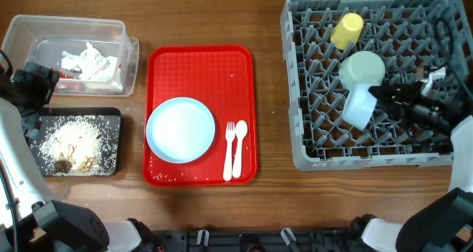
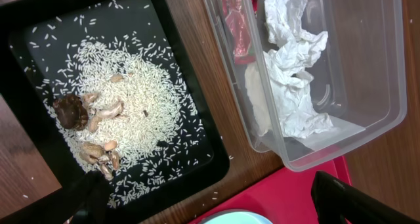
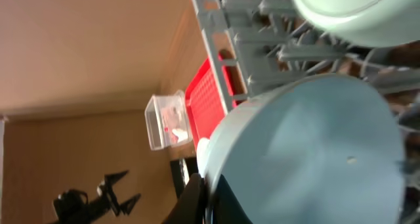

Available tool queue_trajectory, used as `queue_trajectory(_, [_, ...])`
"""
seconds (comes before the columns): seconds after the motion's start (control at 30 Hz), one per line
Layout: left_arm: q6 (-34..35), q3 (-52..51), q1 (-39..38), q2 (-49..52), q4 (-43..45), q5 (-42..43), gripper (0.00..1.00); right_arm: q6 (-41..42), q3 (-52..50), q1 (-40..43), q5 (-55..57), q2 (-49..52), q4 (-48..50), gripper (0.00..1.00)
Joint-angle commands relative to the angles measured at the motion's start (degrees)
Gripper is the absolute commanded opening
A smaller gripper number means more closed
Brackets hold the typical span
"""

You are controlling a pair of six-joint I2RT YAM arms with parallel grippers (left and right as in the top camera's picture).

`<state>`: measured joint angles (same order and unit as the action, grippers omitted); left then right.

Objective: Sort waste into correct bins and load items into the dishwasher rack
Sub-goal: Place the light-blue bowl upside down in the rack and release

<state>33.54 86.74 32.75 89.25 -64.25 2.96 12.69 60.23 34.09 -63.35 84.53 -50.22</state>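
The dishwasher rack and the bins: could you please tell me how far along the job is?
Done: napkins and red wrapper lie in the clear tub, rice and food scraps in the black tray; yellow cup and pale-green bowl sit in the rack. In hand: the right gripper holds the light-blue bowl at the rack. Remaining: plate, fork and spoon on the red tray. The left gripper is open and empty.

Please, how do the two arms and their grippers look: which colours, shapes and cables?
The left arm and right arm have smooth white links joined by rounded black joints. The left gripper and right gripper are black, with flat, angular black fingers. A black cable loops near the right arm, over the rack. No markings are readable.
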Motion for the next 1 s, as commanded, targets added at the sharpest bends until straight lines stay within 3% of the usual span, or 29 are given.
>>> queue_trajectory(0.0, [-0.07,0.22,0.26,-0.11,0.11,0.24,1.0,0.9,-0.09,3.48,2.93,0.46,1.38,0.19])
queue_trajectory(0.1, [-0.07,0.22,0.26,-0.11,0.11,0.24,1.0,0.98,-0.07,4.2,3.89,0.44,2.64,0.25])
queue_trajectory(0.2, [-0.07,0.22,0.26,-0.11,0.11,0.24,1.0,2.71,0.57,5.05,4.85,0.44,4.37,0.39])
queue_trajectory(0.43, [-0.07,0.22,0.26,-0.11,0.11,0.24,1.0,8.68,7.63,7.02,24.35,-0.52,0.46,0.38])
queue_trajectory(0.6, [-0.07,0.22,0.26,-0.11,0.11,0.24,1.0,7.54,9.16,6.08,27.52,-5.68,-2.49,0.38])
queue_trajectory(0.67, [-0.07,0.22,0.26,-0.11,0.11,0.24,1.0,4.98,9.11,3.72,27.52,-6.82,-5.03,0.29])
queue_trajectory(0.7, [-0.07,0.22,0.26,-0.11,0.11,0.24,1.0,3.28,8.96,1.03,28.24,-6.91,-7.06,0.17])
queue_trajectory(0.77, [-0.07,0.22,0.26,-0.11,0.11,0.24,1.0,4.68,7.3,-4.37,33.03,-6.84,-7.72,0.04])
queue_trajectory(0.9, [-0.07,0.22,0.26,-0.11,0.11,0.24,1.0,13.05,3.87,-15.82,47.41,-5.88,-5.75,0.04])
queue_trajectory(0.97, [-0.07,0.22,0.26,-0.11,0.11,0.24,1.0,13.27,3.87,-20.81,48.68,-6.05,-4.37,0.04])
